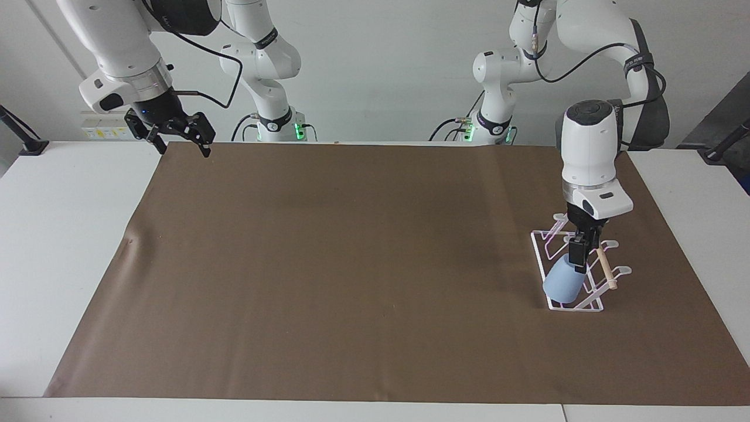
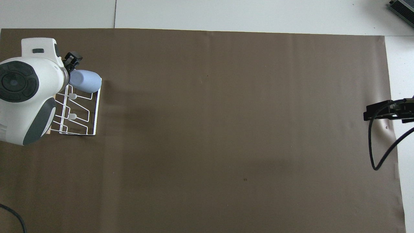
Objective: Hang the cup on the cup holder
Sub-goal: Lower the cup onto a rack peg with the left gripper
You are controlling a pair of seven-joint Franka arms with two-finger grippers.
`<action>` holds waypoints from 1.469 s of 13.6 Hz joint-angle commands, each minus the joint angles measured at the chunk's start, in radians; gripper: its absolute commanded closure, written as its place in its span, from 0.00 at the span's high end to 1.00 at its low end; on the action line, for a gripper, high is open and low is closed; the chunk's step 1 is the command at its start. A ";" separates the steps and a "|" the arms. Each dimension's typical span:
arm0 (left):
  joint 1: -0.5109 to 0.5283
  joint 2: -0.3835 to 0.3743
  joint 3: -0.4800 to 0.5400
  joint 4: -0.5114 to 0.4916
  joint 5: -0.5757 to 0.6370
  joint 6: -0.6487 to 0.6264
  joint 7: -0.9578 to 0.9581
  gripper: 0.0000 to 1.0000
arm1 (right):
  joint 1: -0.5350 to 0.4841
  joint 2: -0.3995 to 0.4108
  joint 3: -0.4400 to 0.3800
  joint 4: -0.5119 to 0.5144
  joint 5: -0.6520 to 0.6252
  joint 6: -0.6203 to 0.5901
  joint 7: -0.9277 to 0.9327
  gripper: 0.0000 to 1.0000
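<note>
Light-blue cup [image 1: 563, 282] hangs tilted on the white wire cup holder [image 1: 546, 270], just below the left hand [image 1: 578, 256], fingers apart, not gripping.

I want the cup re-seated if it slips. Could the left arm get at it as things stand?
Probably yes. The left gripper hangs right over the cup on the rack, jaws open, nothing between them. The rack's dowel stands beside it and might crowd a finger.
</note>
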 commanded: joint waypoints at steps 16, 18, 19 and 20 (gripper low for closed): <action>0.034 -0.104 -0.003 0.286 -0.441 -0.650 1.083 1.00 | -0.003 -0.023 0.005 -0.023 -0.014 0.020 -0.005 1.00; 0.047 -0.104 -0.003 0.298 -0.465 -0.678 1.131 1.00 | 0.004 -0.014 0.009 0.003 -0.007 0.010 0.004 1.00; 0.045 -0.106 -0.003 0.298 -0.468 -0.687 1.152 1.00 | 0.007 -0.008 0.009 0.020 -0.008 0.009 0.004 1.00; 0.045 -0.106 -0.003 0.300 -0.468 -0.704 1.165 1.00 | 0.007 0.001 0.009 0.031 -0.007 0.007 0.004 1.00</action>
